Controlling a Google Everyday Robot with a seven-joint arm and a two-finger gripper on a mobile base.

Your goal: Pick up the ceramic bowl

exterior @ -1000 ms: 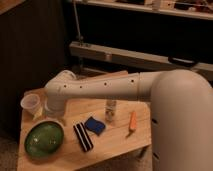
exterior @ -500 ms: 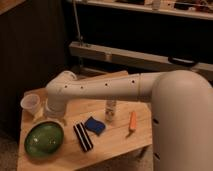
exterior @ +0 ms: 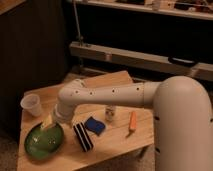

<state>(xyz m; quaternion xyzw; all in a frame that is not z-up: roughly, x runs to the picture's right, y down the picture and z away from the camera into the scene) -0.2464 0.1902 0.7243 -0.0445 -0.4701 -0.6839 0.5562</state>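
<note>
Ceramic bowl (exterior: 42, 144): located at the near left corner of the wooden worktop (exterior: 120, 147), sitting flat. It is a wide, shallow, glossy green dish with a darker rim, and the largest item on the surface. Its inner surface shows plain green glaze with a pale highlight towards the middle; any contents cannot be made out.

Tool (exterior: 48, 123): positioned at the far right edge of the bowl, low over the rim, with a yellowish part showing against the green. Whether it touches the rim cannot be told, but it is open. The bowl rests on the worktop, not lifted.

Arm (exterior: 107, 95): white, with a row of dark holes. It reaches from the large white body at the right across the worktop to the left, then bends down to the bowl.

Plastic cup (exterior: 31, 105): translucent white, upright, at the far left of the worktop, beyond the bowl and apart from it. Its contents cannot be judged.

Other items, running rightwards from the bowl:
- Black-and-white striped block (exterior: 82, 136), just right of the bowl.
- Blue pad (exterior: 95, 125), close beside the block on its far right.
- Small white container (exterior: 110, 114), upright, partly behind the arm.
- Orange stick-shaped item (exterior: 132, 121), lying flat, apart from the others.

Background: a pale horizontal rail (exterior: 135, 57) runs behind the worktop, against dark surroundings.
</note>
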